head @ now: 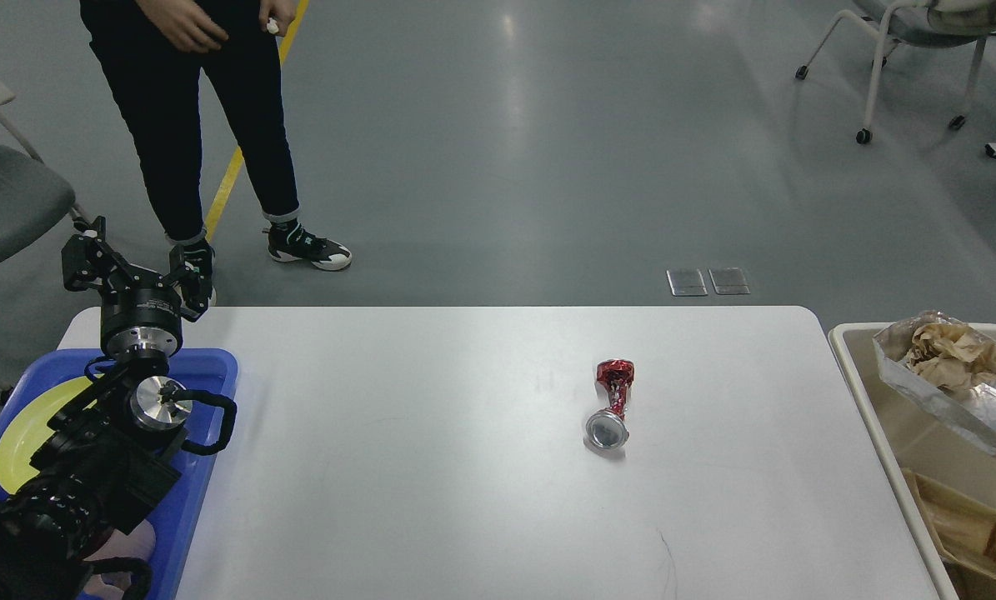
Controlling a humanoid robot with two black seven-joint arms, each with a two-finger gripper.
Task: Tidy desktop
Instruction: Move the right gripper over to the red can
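Note:
The white desktop (pixel 431 467) fills the middle of the head view. A crushed red can (pixel 612 402) with a silver end lies on it right of centre. My left gripper (pixel 137 262) is raised over the table's far left corner, above the blue tray (pixel 206 367). Its two fingers are spread apart and hold nothing. The left arm covers much of the tray. A yellow plate (pixel 35 421) lies in the tray. My right gripper is out of view.
A beige bin (pixel 860 375) stands off the table's right edge, holding a crumpled foil bag (pixel 952 375) and brown paper. A person (pixel 206 125) stands beyond the far left corner. Chairs stand at far left (pixel 6 200) and far right (pixel 914 33).

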